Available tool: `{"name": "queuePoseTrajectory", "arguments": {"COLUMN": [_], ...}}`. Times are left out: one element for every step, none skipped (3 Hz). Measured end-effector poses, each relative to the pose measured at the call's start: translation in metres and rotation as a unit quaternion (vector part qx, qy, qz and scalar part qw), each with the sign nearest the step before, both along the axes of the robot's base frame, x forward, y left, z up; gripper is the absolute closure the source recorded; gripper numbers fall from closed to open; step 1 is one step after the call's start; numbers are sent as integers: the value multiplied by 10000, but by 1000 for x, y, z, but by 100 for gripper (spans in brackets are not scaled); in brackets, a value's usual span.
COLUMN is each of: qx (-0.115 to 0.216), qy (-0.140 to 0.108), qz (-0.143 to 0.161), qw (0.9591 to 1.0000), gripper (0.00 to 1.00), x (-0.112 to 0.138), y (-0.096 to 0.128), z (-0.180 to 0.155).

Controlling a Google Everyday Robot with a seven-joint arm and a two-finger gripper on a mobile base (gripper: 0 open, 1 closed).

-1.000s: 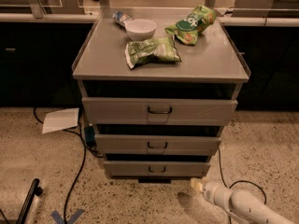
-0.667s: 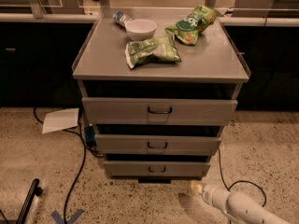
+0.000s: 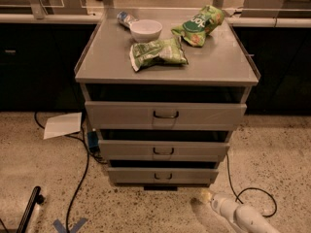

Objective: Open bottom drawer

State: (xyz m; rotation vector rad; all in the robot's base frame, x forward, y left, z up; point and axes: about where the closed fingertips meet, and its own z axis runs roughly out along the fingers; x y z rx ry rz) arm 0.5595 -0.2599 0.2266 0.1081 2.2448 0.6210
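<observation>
The grey metal cabinet stands in the middle of the view with three drawers. The bottom drawer is the lowest and narrowest front, with a small black loop handle at its centre. It looks closed. My gripper sits low at the bottom right, just above the floor, on the end of a white arm. It is slightly below the bottom drawer's right corner, not touching it.
The middle drawer and top drawer sit above. On the cabinet top lie two green snack bags, a white bowl and a small packet. Black cables and a paper sheet lie on the speckled floor at left.
My gripper and arm have shifted slightly; the drawers and the objects on top have not moved.
</observation>
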Motion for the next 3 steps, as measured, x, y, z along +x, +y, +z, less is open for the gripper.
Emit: {"name": "queuePoseTrajectory", "arguments": {"qx": [7,-28,100], "qy": [-153,-183,-118], "qz": [-240,-337,-478], "qw": [9996,9993,9987], "gripper": [100,100,100], "x": [29,35,34], "y": [-14,-25,-22], "z": [-18,-18,-27]}}
